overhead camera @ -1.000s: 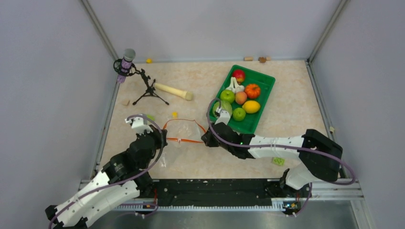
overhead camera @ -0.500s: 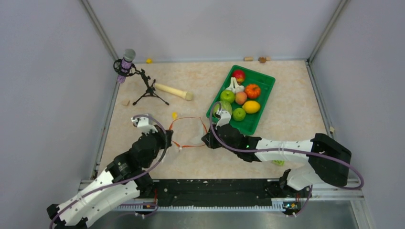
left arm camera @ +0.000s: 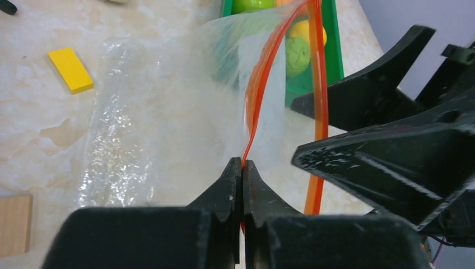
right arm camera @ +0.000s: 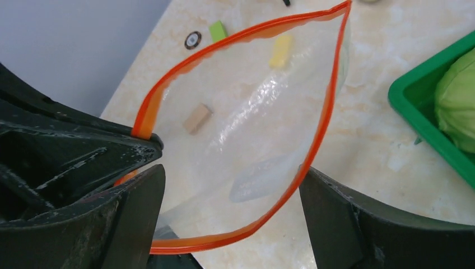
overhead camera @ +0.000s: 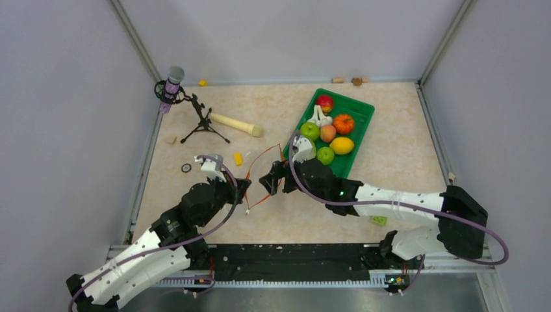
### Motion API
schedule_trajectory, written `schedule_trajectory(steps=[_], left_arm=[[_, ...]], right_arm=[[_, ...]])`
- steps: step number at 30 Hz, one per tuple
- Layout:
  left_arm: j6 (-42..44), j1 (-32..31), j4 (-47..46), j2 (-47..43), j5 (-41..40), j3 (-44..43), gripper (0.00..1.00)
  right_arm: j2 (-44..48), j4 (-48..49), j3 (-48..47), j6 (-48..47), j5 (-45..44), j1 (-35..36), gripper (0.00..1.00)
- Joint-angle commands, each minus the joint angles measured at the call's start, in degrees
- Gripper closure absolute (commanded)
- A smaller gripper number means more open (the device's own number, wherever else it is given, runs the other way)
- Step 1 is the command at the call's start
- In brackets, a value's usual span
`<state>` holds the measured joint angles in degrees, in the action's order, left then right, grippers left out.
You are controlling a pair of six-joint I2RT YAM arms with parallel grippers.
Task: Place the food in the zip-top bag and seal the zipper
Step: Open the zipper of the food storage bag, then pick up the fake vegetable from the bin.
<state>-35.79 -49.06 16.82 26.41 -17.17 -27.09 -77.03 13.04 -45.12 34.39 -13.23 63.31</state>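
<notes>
The clear zip-top bag [overhead camera: 262,177] hangs between my grippers, its mouth held open. My left gripper [left arm camera: 242,163] is shut on the orange-red zipper [left arm camera: 263,78] partway along one side of the mouth. My right gripper [right arm camera: 232,174] is open, its fingers [right arm camera: 358,224] standing either side of the zipper's [right arm camera: 322,117] lower bend, apart from it. The food lies in the green tray [overhead camera: 358,140]: red apple [overhead camera: 325,102], garlic [overhead camera: 318,116], pumpkin [overhead camera: 344,123], green apple [overhead camera: 309,130], peach [overhead camera: 328,132], lemon [overhead camera: 342,145]. The cabbage [right arm camera: 456,106] shows in the right wrist view.
A microphone on a small tripod [overhead camera: 203,121] and a beige wooden pin [overhead camera: 235,124] stand at the back left. Small blocks lie on the table: yellow [overhead camera: 238,158], green [overhead camera: 378,220], wooden [left arm camera: 14,224]. A dark ring [overhead camera: 186,168] lies near the left arm.
My right gripper has gone from shut to open. My left gripper moved right and my right gripper rose, and the bag has gone from being held by both grippers to being held by the left one alone.
</notes>
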Motion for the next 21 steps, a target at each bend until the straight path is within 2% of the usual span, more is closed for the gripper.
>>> schedule_trajectory(steps=[1, 6, 8, 10, 14, 17, 21], left_arm=[[0.6, 0.3, -2.6, -1.5, -1.0, 0.3, 1.00], [0.2, 0.3, -1.2, -2.1, -4.2, 0.1, 1.00], [-0.1, 0.3, -0.8, -2.0, -4.9, 0.0, 1.00], [-0.3, 0.3, -0.5, -2.1, -5.6, -0.1, 1.00], [-0.6, 0.3, -0.2, -2.4, -6.2, -0.1, 1.00], [-0.6, 0.2, -0.1, -2.4, -6.2, -0.1, 1.00], [-0.7, 0.3, -0.1, -2.6, -6.0, -0.1, 1.00]], right_arm=[[6.1, -2.5, -2.3, -3.6, -2.1, 0.0, 0.13], [13.5, -3.6, 0.9, -4.7, 0.1, -0.1, 0.12], [17.1, -3.8, 2.0, -4.5, 0.2, 0.0, 0.08], [20.4, -4.4, 3.1, -4.3, -1.7, 0.0, 0.02], [24.5, -10.5, 3.5, -2.4, -11.5, -1.2, 0.01], [24.9, -19.2, 2.3, 1.2, -15.2, -5.8, 0.01], [23.7, -21.4, 2.4, 3.7, -10.8, -15.5, 0.01]])
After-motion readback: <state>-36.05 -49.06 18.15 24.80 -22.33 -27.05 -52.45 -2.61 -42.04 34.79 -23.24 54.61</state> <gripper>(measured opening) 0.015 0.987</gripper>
